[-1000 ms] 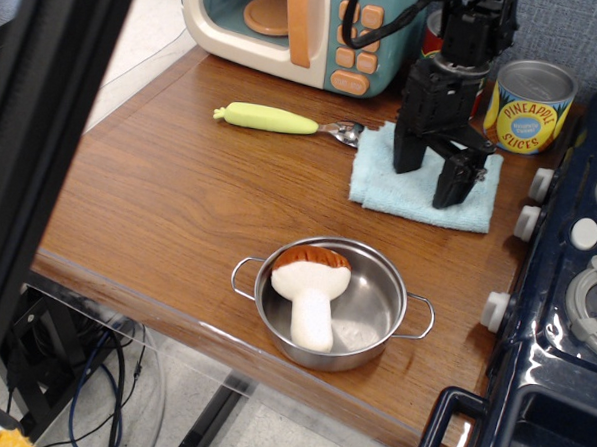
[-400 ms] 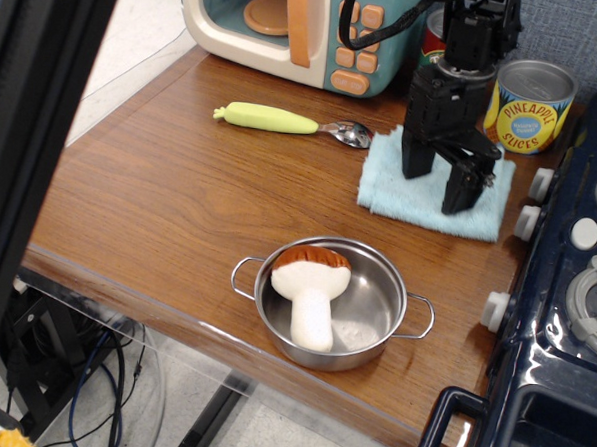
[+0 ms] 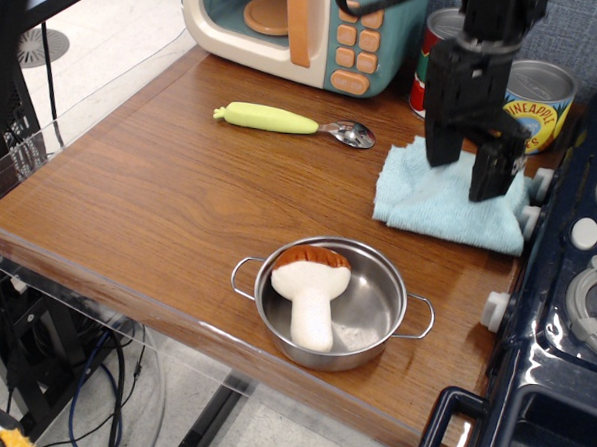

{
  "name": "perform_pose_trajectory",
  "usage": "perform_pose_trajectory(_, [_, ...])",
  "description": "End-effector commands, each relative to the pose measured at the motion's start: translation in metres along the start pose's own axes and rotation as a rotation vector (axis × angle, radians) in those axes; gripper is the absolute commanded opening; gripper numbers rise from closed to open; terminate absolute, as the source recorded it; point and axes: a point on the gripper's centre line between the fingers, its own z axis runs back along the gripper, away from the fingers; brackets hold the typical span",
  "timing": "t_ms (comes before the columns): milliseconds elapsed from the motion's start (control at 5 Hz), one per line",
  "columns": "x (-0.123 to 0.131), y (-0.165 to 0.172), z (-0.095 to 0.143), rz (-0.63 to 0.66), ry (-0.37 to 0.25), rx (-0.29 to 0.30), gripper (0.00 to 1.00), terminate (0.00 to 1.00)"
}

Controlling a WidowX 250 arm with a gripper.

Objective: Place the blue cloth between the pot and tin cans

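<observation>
The blue cloth (image 3: 442,199) lies flat on the wooden table at the right, its right edge against the toy stove's knobs. It lies between the steel pot (image 3: 370,309) in front and the tin cans behind. The pineapple can (image 3: 545,101) shows behind the gripper. The red tomato can (image 3: 431,52) is partly hidden by the arm. My gripper (image 3: 464,172) hangs over the cloth's far part with its jaws apart and nothing between them. I cannot tell whether the fingertips touch the cloth.
A toy mushroom (image 3: 310,284) lies in the pot. A spoon with a green handle (image 3: 269,119) lies left of the cloth. A toy microwave (image 3: 289,23) stands at the back. A dark blue toy stove (image 3: 575,288) borders the table on the right.
The cloth has slid to the right, towards the stove. My gripper has moved right and a little up with it. A dark bar has moved towards the left edge of the view.
</observation>
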Motion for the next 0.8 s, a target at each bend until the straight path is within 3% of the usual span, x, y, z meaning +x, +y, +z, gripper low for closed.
perform_pose_trajectory(0, [0.0244,0.0052,0.0591,0.004,0.122,-0.062,1.00,0.00])
perform_pose_trajectory(600, [0.0309,0.0079,0.0686,-0.002,0.143,-0.073,1.00,0.00])
